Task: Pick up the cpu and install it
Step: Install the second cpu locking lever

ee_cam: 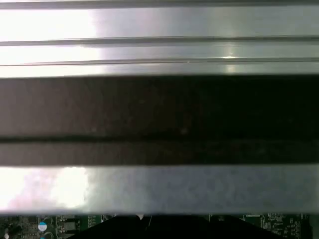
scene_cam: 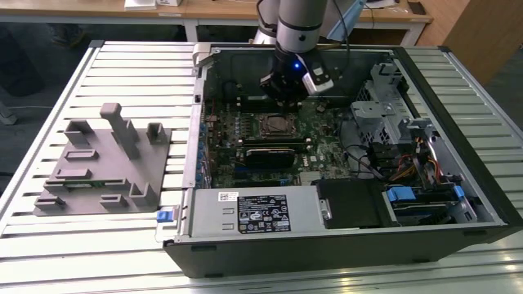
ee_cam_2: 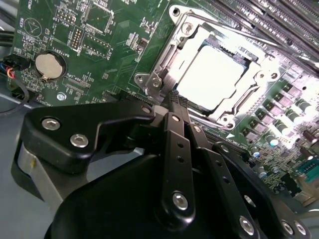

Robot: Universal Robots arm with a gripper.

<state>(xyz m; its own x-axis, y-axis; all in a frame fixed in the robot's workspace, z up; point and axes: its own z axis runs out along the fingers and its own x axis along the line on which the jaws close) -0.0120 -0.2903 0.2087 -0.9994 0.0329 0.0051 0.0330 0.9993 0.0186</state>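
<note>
Gripper (ee_cam_2: 175,97) hangs over the motherboard (ee_cam_2: 114,45), fingers closed together, holding nothing; cpu (ee_cam_2: 212,74) sits in the socket (ee_cam_2: 164,64) just beyond the fingertips.

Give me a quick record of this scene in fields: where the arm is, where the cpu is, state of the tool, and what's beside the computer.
arm: over the open computer case, just behind the socket
cpu: lying flat inside the socket frame on the green board
tool: shut, holding nothing, tips just off the socket's edge
beside the case: grey fixture on the slatted table, at the exterior view's left
</note>
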